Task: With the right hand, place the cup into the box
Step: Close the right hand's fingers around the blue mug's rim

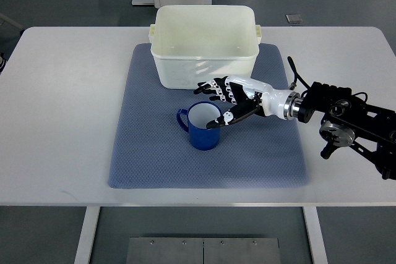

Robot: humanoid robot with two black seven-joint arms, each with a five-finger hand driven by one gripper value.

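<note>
A blue cup (202, 129) with a white inside stands upright on the blue mat (148, 153), its handle pointing left. A cream plastic box (206, 44) stands open at the mat's far edge, just behind the cup. My right hand (224, 103) reaches in from the right. Its fingers are spread above the cup's far right rim, and its thumb (224, 120) lies at the rim's right side. The hand does not close around the cup. The left arm is out of view.
The mat lies on a white table (62, 103). The right forearm and its black wrist joints (346, 119) stretch over the table's right side. A white machine base stands on the floor beyond the table.
</note>
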